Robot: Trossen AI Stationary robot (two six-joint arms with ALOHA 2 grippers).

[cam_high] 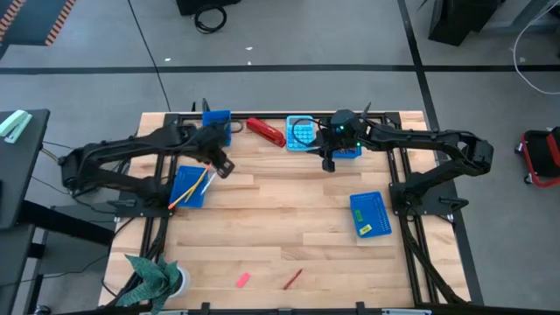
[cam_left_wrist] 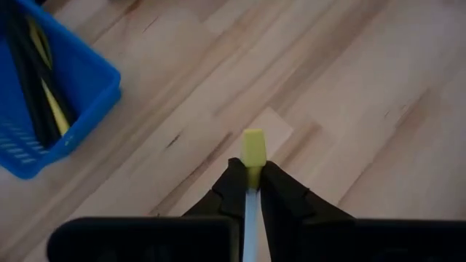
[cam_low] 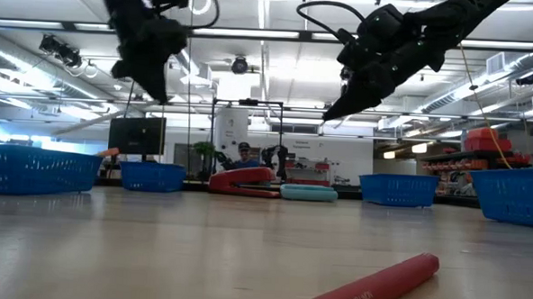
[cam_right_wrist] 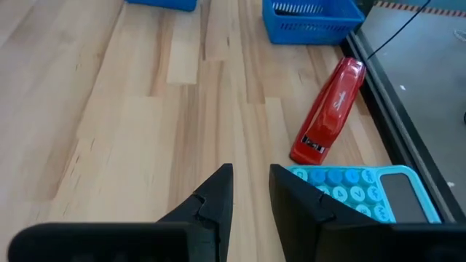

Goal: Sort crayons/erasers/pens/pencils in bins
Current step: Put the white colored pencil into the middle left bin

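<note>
One pencil (cam_left_wrist: 253,156) | clamped in left tool (cam_left_wrist: 248,179); right tool (cam_right_wrist: 251,191) apart, empty

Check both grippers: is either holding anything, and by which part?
The left gripper holds a white pencil just behind its yellow eraser tip. The right gripper is open and holds nothing.

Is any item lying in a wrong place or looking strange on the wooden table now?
Two items lie loose on the table's near edge, outside any blue plastic bin: a short red crayon and a small pink eraser block. Nothing looks spilled or damaged.
</note>
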